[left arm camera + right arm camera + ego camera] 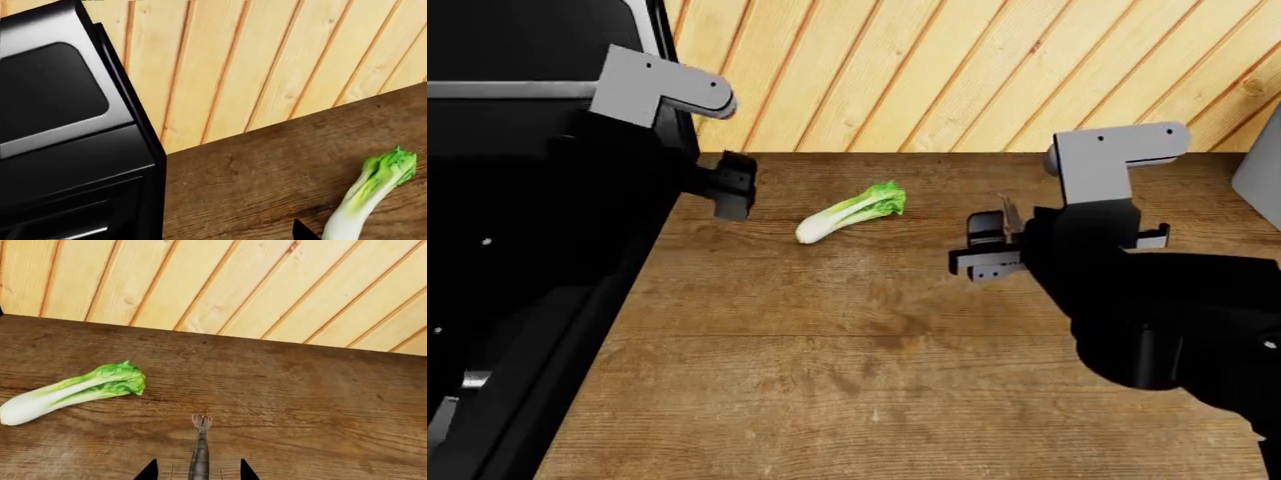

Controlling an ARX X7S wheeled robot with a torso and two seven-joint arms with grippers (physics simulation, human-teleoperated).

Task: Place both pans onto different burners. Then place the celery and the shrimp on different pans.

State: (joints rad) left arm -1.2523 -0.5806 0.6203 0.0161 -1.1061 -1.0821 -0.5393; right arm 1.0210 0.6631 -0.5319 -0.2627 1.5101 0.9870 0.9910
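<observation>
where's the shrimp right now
In the right wrist view the shrimp is held above the wooden counter between the right hand's fingertips, to the right of the celery.

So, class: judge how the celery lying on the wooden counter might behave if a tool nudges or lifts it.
The celery lies flat with a rounded white stalk, so a sideways nudge would probably roll it. Its ruffled green leaves look soft and likely to crush. Small next to the left tool, it is probably light.

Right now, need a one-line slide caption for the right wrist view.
Right wrist view: shrimp held between the right gripper's fingertips, celery lying apart on the wooden counter.
</observation>
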